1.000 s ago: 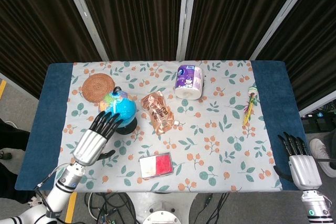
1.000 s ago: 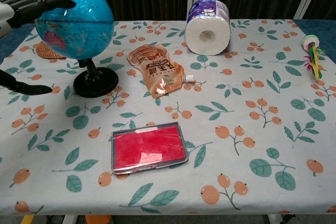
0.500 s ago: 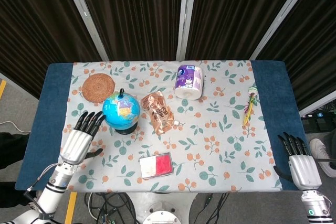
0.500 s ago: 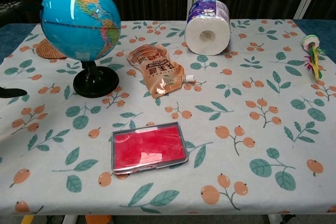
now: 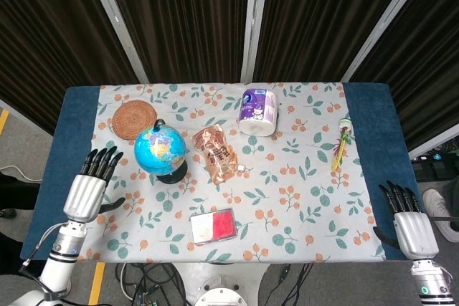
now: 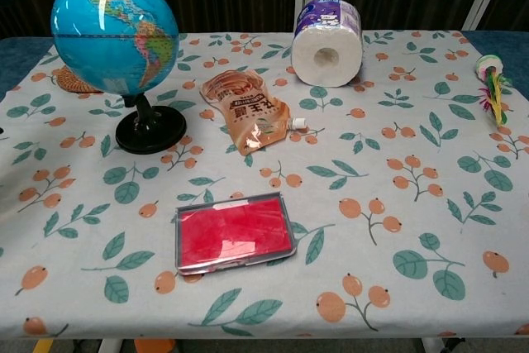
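Floral tablecloth (image 5: 301,177), both hands (image 5: 84,191) (image 5: 412,227) empty with fingers spread, left nearest globe (image 5: 161,150); pouch (image 6: 245,109) lettering unreadable.

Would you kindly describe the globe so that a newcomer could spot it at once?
On the floral tablecloth, look to the side of the left hand, in front of the round woven coaster. The globe stands there upright on a black base, the only blue sphere, taller than the orange pouch beside it.
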Action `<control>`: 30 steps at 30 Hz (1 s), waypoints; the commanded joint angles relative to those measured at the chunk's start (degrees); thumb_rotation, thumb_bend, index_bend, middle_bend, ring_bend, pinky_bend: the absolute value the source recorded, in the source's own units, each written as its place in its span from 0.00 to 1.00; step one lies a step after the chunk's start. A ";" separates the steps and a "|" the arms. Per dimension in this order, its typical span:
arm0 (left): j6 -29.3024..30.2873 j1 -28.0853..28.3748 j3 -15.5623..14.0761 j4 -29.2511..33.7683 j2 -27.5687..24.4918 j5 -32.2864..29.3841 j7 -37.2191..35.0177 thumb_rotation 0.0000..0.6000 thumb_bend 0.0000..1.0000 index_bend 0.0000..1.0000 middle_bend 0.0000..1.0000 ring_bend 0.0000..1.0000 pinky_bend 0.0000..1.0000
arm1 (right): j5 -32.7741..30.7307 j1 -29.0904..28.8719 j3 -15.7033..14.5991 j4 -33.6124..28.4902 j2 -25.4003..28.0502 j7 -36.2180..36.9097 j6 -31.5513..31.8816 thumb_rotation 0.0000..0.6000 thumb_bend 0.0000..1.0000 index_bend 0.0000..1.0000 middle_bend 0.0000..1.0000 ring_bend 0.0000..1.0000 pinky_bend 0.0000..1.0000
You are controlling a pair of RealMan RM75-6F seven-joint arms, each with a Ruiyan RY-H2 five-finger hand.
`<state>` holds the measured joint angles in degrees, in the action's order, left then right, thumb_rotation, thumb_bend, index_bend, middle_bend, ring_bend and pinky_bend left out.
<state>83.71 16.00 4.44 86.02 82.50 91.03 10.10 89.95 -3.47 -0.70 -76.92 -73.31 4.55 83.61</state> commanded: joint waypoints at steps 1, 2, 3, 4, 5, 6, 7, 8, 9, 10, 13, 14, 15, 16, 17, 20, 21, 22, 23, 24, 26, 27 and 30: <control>1.59 1.00 -0.25 0.65 -0.10 3.86 -0.48 1.00 0.00 0.03 0.00 0.00 0.00 | -0.02 -0.03 0.01 0.04 -0.06 0.02 -0.07 1.00 0.14 0.00 0.00 0.00 0.00; 1.85 1.46 -0.43 0.85 -0.01 5.23 -0.45 1.00 0.00 0.03 0.00 0.00 0.00 | -0.04 -0.05 -0.01 0.08 -0.10 0.03 -0.14 1.00 0.14 0.00 0.00 0.00 0.00; 1.80 1.87 -0.55 1.06 -0.01 6.11 -0.33 1.00 0.00 0.03 0.00 0.00 0.00 | -0.04 -0.05 -0.03 0.11 -0.13 0.05 -0.18 1.00 0.14 0.00 0.00 0.00 0.00; 1.61 2.30 -0.67 1.40 0.01 6.90 -0.09 1.00 0.00 0.03 0.00 0.00 0.00 | -0.03 -0.05 -0.05 0.16 -0.16 0.10 -0.20 1.00 0.14 0.00 0.00 0.00 0.00; 1.25 2.84 -0.76 1.91 0.06 7.67 0.45 1.00 0.00 0.03 0.00 0.00 0.00 | -0.04 -0.04 -0.07 0.24 -0.19 0.18 -0.23 1.00 0.14 0.00 0.00 0.00 0.00; 0.87 3.22 -0.77 2.31 0.14 8.04 0.96 1.00 0.00 0.03 0.00 0.00 0.00 | -0.05 -0.03 -0.08 0.32 -0.20 0.26 -0.24 1.00 0.14 0.00 0.00 0.00 0.00; 0.46 3.58 -0.80 2.72 0.25 8.33 1.47 1.00 0.00 0.03 0.00 0.00 0.00 | -0.07 -0.03 -0.08 0.39 -0.23 0.34 -0.26 1.00 0.14 0.00 0.00 0.00 0.00; -0.02 4.00 -0.83 3.23 0.46 8.65 2.13 1.00 0.00 0.03 0.00 0.00 0.00 | -0.14 -0.03 -0.05 0.49 -0.26 0.43 -0.29 1.00 0.14 0.00 0.00 0.00 0.00; -0.37 4.29 -0.84 3.52 0.67 8.84 2.61 1.00 0.00 0.03 0.00 0.00 0.00 | -0.19 -0.02 -0.05 0.56 -0.28 0.50 -0.33 1.00 0.14 0.00 0.00 0.00 0.00; -0.73 4.56 -0.85 3.75 0.89 8.95 3.05 1.00 0.00 0.03 0.00 0.00 0.00 | -0.23 -0.01 -0.04 0.63 -0.29 0.58 -0.35 1.00 0.14 0.00 0.00 0.00 0.00; -2.06 5.30 -0.93 4.34 1.50 8.81 4.05 1.00 0.00 0.03 0.00 0.00 0.00 | -0.31 -0.02 -0.03 0.84 -0.33 0.82 -0.44 1.00 0.14 0.00 0.00 0.00 0.00; -2.61 5.55 -0.96 4.58 1.68 8.64 4.39 1.00 0.00 0.03 0.00 0.00 0.00 | -0.35 -0.01 -0.04 0.95 -0.36 0.90 -0.49 1.00 0.14 0.00 0.00 0.00 0.00; -3.04 5.75 -0.99 4.77 1.80 8.51 4.65 1.00 0.00 0.03 0.00 0.00 0.00 | -0.36 -0.02 -0.05 1.01 -0.38 0.95 -0.53 1.00 0.14 0.00 0.00 0.00 0.00; -3.46 5.95 -1.00 4.95 1.92 8.36 4.92 1.00 0.00 0.03 0.00 0.00 0.00 | -0.36 -0.03 -0.05 1.05 -0.42 1.01 -0.55 1.00 0.14 0.00 0.00 0.00 0.00; -4.00 6.19 -1.01 5.09 2.05 8.12 5.30 1.00 0.00 0.03 0.00 0.00 0.00 | -0.32 -0.04 -0.07 1.11 -0.46 1.08 -0.56 1.00 0.14 0.00 0.00 0.00 0.00; -4.93 6.56 -0.83 4.85 2.35 7.25 6.02 1.00 0.00 0.03 0.00 0.00 0.00 | -0.28 -0.04 -0.10 1.26 -0.55 1.18 -0.58 1.00 0.14 0.00 0.00 0.00 0.00; -5.01 6.57 -0.79 4.82 2.41 7.00 6.10 1.00 0.00 0.03 0.00 0.00 0.00 | -0.31 -0.04 -0.07 1.29 -0.56 1.21 -0.58 1.00 0.14 0.00 0.00 0.00 0.00; -5.00 6.53 -0.76 4.77 2.43 6.76 6.16 1.00 0.00 0.03 0.00 0.00 0.00 | -0.37 -0.05 -0.04 1.31 -0.55 1.23 -0.61 1.00 0.14 0.00 0.00 0.00 0.00; -4.91 6.41 -0.78 4.71 2.40 6.45 6.14 1.00 0.00 0.03 0.00 0.00 0.00 | -0.44 -0.04 -0.01 1.32 -0.53 1.25 -0.61 1.00 0.14 0.00 0.00 0.00 0.00; -4.85 6.36 -0.82 4.69 2.37 6.33 6.07 1.00 0.00 0.03 0.00 0.00 0.00 | -0.45 -0.03 0.01 1.33 -0.51 1.26 -0.58 1.00 0.14 0.00 0.00 0.00 0.00; -4.72 6.09 -0.98 4.63 2.23 5.83 5.77 1.00 0.00 0.03 0.00 0.00 0.00 | -0.42 -0.03 0.03 1.32 -0.51 1.29 -0.51 1.00 0.14 0.00 0.00 0.00 0.00; -4.55 5.90 -1.08 4.54 2.16 5.64 5.70 1.00 0.00 0.03 0.00 0.00 0.00 | -0.40 -0.04 0.02 1.32 -0.51 1.28 -0.51 1.00 0.14 0.00 0.00 0.00 0.00; -3.94 5.16 -1.43 4.15 1.87 4.98 5.37 1.00 0.00 0.03 0.00 0.00 0.00 | -0.37 -0.07 -0.01 1.28 -0.54 1.15 -0.59 1.00 0.14 0.00 0.00 0.00 0.00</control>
<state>79.63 21.31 3.10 90.28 84.46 96.13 15.57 89.59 -3.54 -0.71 -75.65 -73.85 5.69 83.02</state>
